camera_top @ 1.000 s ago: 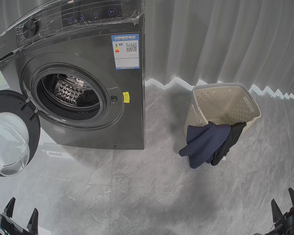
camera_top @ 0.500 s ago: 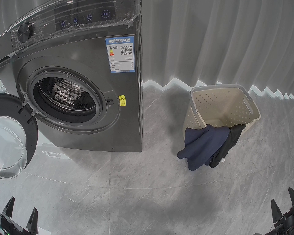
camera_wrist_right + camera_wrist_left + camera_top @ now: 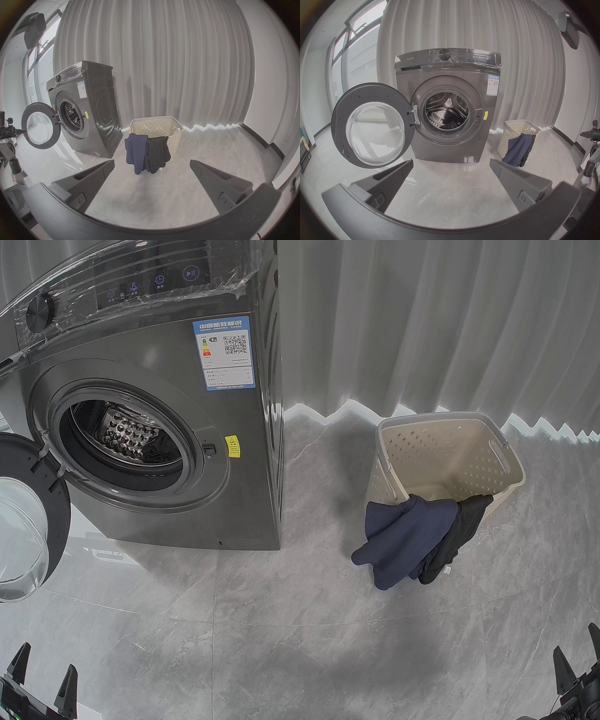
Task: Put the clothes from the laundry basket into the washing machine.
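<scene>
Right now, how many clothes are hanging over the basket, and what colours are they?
Navy blue garment: 1
Black garment: 1
Total: 2, both draped over the near rim of the laundry basket.

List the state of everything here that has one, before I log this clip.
washing machine door, swung wide open
drum, dark cloth lying inside
laundry basket, upright on the floor
navy garment, draped over the basket's front rim
black garment, draped over the rim beside it
left gripper, jaws open, empty
right gripper, jaws open, empty
</scene>
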Available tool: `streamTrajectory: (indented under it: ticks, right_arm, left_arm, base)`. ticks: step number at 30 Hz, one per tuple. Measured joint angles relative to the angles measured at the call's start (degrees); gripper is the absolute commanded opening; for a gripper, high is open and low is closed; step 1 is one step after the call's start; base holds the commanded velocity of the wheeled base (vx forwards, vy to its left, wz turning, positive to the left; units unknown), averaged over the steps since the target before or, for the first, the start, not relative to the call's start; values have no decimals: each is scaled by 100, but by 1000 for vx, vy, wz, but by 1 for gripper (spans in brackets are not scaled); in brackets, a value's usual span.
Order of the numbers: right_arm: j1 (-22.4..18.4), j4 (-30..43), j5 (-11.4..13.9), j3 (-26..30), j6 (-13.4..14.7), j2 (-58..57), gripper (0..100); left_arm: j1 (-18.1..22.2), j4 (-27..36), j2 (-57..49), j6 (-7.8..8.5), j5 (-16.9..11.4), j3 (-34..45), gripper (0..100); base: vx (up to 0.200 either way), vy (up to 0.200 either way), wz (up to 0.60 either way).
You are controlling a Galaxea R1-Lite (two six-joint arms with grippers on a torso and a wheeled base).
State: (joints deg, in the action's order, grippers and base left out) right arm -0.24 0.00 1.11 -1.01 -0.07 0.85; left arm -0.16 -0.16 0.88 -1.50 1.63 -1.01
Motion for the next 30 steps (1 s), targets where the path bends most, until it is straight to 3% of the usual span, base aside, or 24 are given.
streamTrajectory:
  ticks: [13, 19, 30]
  right_arm:
    - [2, 7, 0, 0, -6, 2, 100]
    - [-9, 5, 0, 0, -9, 2, 100]
    - [-16, 0, 1, 0, -4, 2, 100]
  left_arm:
    - [0, 0, 2, -5, 0, 0, 100]
    - [-2, -2, 2, -6, 0, 0, 100]
    - [-5, 0, 2, -16, 2, 0, 100]
  base:
    - [0, -200, 0]
    - [0, 0, 0]
    - [200, 0, 0]
